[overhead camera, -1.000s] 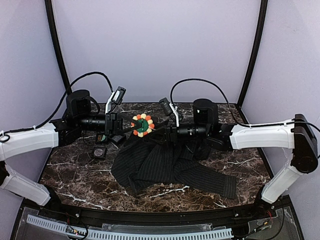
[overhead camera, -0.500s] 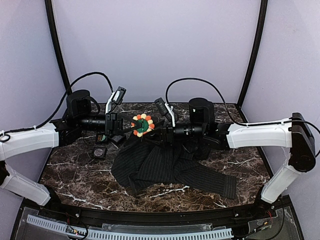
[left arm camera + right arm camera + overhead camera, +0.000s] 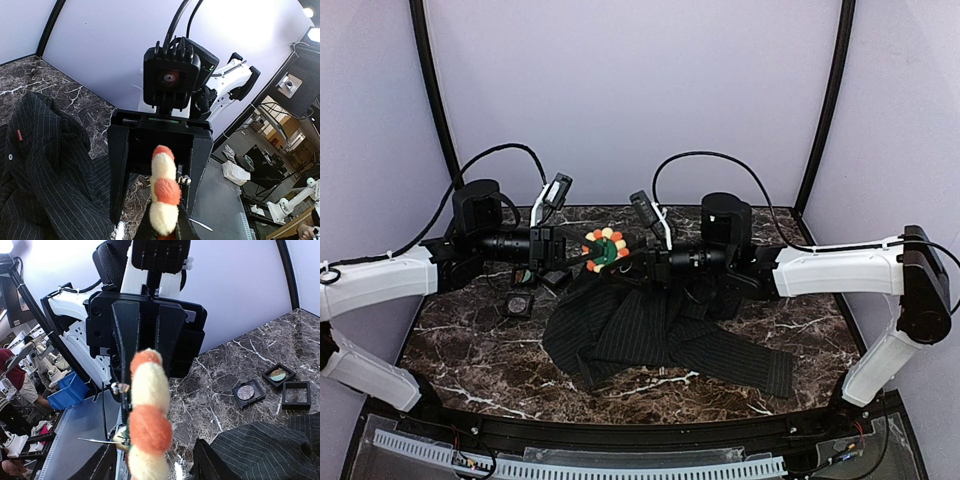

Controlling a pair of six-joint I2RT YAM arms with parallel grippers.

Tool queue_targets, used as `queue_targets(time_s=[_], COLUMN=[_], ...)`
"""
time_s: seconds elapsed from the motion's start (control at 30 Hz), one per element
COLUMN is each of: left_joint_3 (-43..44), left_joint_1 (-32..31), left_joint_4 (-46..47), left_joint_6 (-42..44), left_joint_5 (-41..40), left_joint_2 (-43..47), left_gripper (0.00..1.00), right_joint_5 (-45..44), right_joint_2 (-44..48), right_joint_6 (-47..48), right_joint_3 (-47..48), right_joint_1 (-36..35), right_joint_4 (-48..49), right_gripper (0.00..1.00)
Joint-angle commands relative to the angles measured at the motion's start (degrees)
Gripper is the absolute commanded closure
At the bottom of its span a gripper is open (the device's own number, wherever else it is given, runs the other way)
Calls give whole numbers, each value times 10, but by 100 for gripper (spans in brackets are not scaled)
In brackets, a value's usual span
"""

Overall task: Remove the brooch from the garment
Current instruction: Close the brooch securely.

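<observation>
Open room at the table (image 3: 470, 370) front — garment (image 3: 650, 335), black boxes (image 3: 518, 303) crowd mid-table.

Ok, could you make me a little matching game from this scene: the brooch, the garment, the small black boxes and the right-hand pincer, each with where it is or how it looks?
Things:
1. brooch
2. garment
3. small square black boxes
4. right pincer

States:
A. black pinstripes, heaped on the marble tabletop
B. open, one finger on either side of the brooch
C. lying flat on the tabletop beside the garment
D. up off the table, gripped by the shut left pincer

Pairs: 1-D, 2-A, 3-C, 4-B
</observation>
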State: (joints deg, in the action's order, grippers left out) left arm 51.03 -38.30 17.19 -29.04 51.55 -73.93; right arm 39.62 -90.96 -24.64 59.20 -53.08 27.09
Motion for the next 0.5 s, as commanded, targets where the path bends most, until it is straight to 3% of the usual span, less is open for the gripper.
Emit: queue_targets(time_s=[0.0,0.47], left_joint_3=[-7,-8], left_joint_1=[0,-4], left_joint_4=[11,10], left_joint_6=[-4,-1], left_joint_5=[16,16], left_joint_2=[-2,-1], left_gripper=[99,99], right_joint_5=[17,14], right_joint_2=[-3,-20], right_joint_6=[-21,-54], right_joint_3=[9,12], right_joint_1=[2,6], right_joint_4=[53,95], right_gripper=[50,60])
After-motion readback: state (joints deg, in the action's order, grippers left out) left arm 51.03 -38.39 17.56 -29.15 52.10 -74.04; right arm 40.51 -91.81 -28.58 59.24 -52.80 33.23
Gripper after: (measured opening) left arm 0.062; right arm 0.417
